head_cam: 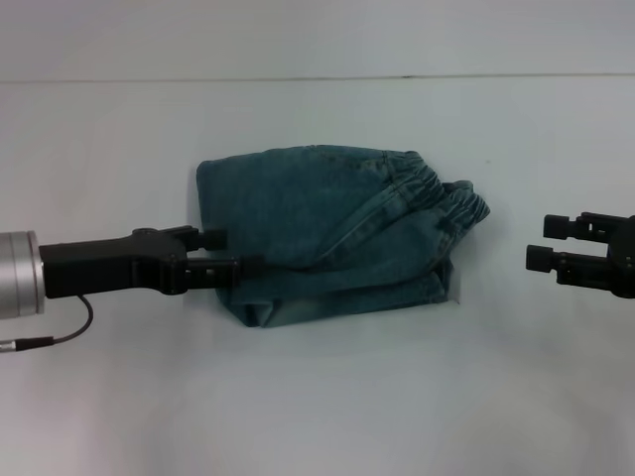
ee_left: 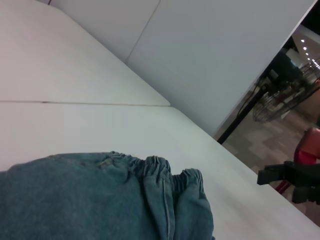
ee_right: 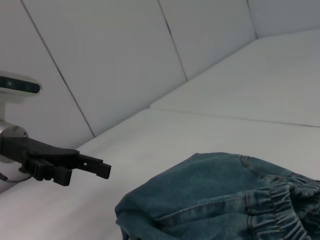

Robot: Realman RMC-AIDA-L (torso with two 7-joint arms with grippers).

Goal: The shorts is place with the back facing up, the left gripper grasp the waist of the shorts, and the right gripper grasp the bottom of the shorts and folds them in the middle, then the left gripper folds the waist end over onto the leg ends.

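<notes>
Left gripper (head_cam: 233, 252) is reaching in from 9 o'clock in the head view, its two black fingers parted, one above the other; the lower fingertip is hovering above the near-left part of the shorts (head_cam: 332, 233), the upper one sitting just beside the left edge, and nothing is visibly pinched between them. Shorts are lying near the centre of the white table (head_cam: 317, 397), folded into a compact denim bundle, with the elastic waistband (head_cam: 446, 198) bunching at 2 o'clock on top of the leg ends and a folded edge running along 9 o'clock. Right gripper (head_cam: 548, 243) is hovering at 3 o'clock, well apart from the shorts, fingers spread and holding nothing. Left wrist view is showing the gathered waistband (ee_left: 170, 182) close up, with the right gripper (ee_left: 272, 176) dark beyond the bundle. Right wrist view is showing the shorts (ee_right: 220, 200) with the left gripper (ee_right: 100, 167) beyond them, over the table.
</notes>
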